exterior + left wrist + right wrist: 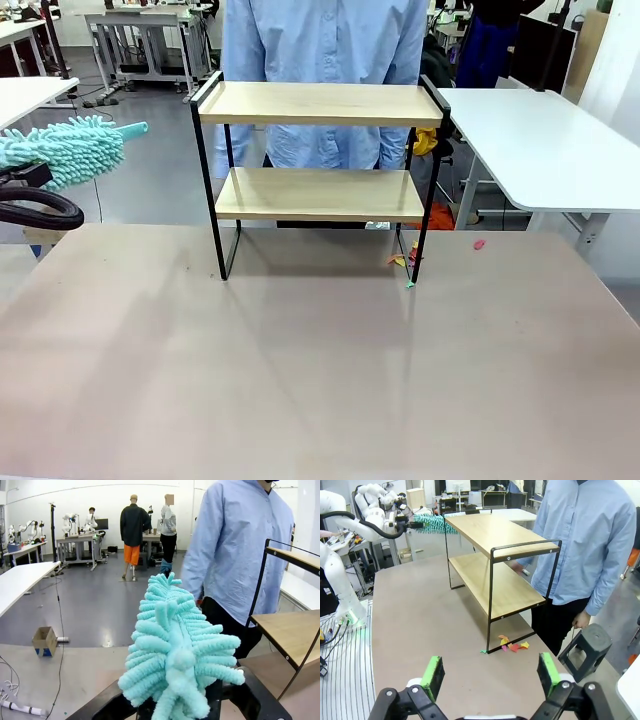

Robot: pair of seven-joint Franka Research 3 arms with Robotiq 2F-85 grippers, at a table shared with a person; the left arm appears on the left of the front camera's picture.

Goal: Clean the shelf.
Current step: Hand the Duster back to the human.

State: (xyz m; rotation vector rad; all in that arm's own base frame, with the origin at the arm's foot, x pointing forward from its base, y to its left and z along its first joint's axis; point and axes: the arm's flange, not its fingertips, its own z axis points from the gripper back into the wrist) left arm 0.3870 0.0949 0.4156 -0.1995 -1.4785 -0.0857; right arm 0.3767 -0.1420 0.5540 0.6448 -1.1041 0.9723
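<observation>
Shelf (318, 104) stands at the far middle of the brown table (300, 380), directly in front of a person in a light blue shirt (325, 40); both of its wooden boards appear bare. Coloured paper scraps (512, 645) lie on the table around the foot of its right-hand leg. Left gripper (172, 705), off the table's left edge and well apart from the shelf, is clamped tight on the fluffy end of a teal chenille duster (175, 655), whose bare handle tip points toward the rack at about the height of the upper board. Right gripper (490, 672) hovers above the near right part of the table with its green pads spread wide and nothing between them.

Risks, as judged from this arrangement: the rack looks light and rests on thin legs, so a sweep pressed too hard could push it toward the person or tip it. The raised side rail may catch the duster on entry. A low pass could also scatter the scraps farther across the table.
</observation>
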